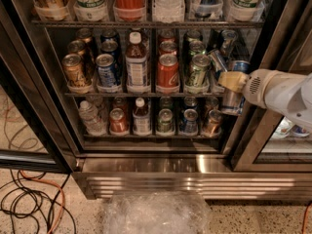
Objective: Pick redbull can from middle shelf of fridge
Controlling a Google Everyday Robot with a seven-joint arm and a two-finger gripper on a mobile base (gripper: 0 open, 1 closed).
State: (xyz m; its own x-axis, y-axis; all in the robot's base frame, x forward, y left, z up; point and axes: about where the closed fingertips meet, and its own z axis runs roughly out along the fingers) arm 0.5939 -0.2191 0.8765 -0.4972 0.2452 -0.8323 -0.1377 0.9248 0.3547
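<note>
— Jaws: closed on anything?
— Clamped round redbull can (pixel 232 101), right of centre frame.
— Saw gripper (pixel 229 81) where?
— At right end of middle shelf (pixel 146 94); held can upright before door frame of fridge (pixel 195 164).

The speckled floor (pixel 87 219) carried the fridge (pixel 156 179), whose ribbed steel base stood along the floor's far edge. A tangle of black and orange cables (pixel 29 204) lay toward the near left corner. A crumpled sheet of clear plastic (pixel 153 213) lay at the near edge, just before the base. The gripper (pixel 229 82) hung well above, at the right end of the middle shelf (pixel 146 94).
</note>
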